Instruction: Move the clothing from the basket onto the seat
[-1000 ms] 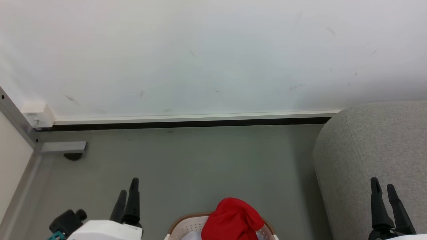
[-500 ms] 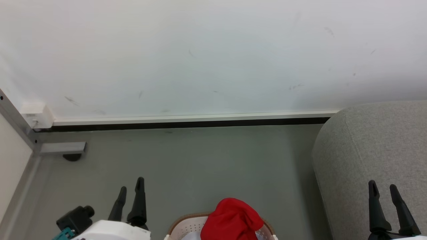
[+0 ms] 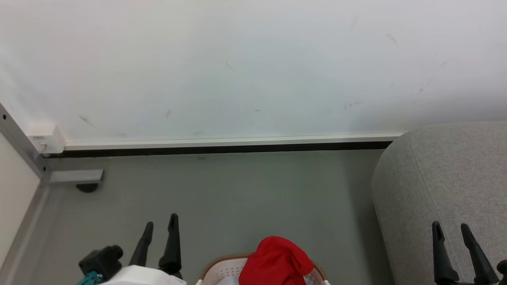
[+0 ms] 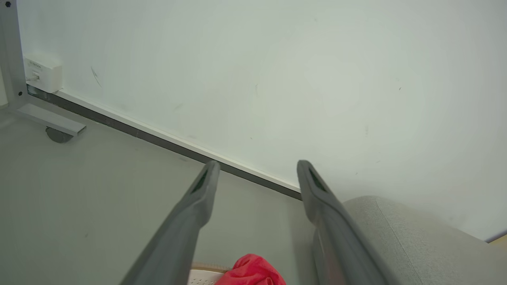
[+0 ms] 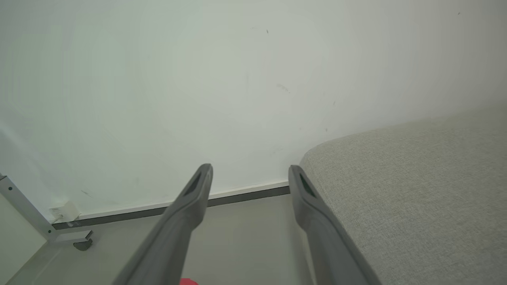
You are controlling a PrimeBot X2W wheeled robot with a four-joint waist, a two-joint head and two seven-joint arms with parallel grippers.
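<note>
- While neither arm has reached the load yet, the left gripper (image 3: 161, 222) sits at seven o'clock in the head view. Its two dark fingers are spread with nothing between them, and the left wrist view shows wall and floor through the gap, with the red fabric and basket rim at the bottom.
- The right gripper (image 3: 450, 226), at five o'clock, is likewise parted and empty. Its fingers stand out against grey upholstery.
- The clothing (image 3: 277, 259) is at six o'clock: a rounded hump of red fabric piled in the basket (image 3: 216, 264) and rising above its brown rim. From the left fingertips it lies toward four o'clock, apart from them. No print or trim can be made out at this angle.
- The basket stands on the grey-green floor (image 3: 237, 190), cut off by the picture's bottom edge. The seat (image 3: 443, 170) is near it at three to four o'clock, a broad light-grey block with a rounded corner and nothing on the part that shows.
- Handling, as a judgement: the fabric looks thin, light and limp, so it should drape and trail rather than hold a shape. It is not fragile, though a loose end could catch on the perforated wall or a handle, and the light basket might lift with it.
- The best hold is probably the crown of the hump — pinch a thick fold deep between the fingers, not a single edge. Then raise it high enough for the hanging tail to clear the rim.
- Further out, a dark skirting strip (image 3: 222, 149) runs under the white wall (image 3: 237, 71). A metal frame foot (image 3: 75, 176) sits at nine o'clock.
</note>
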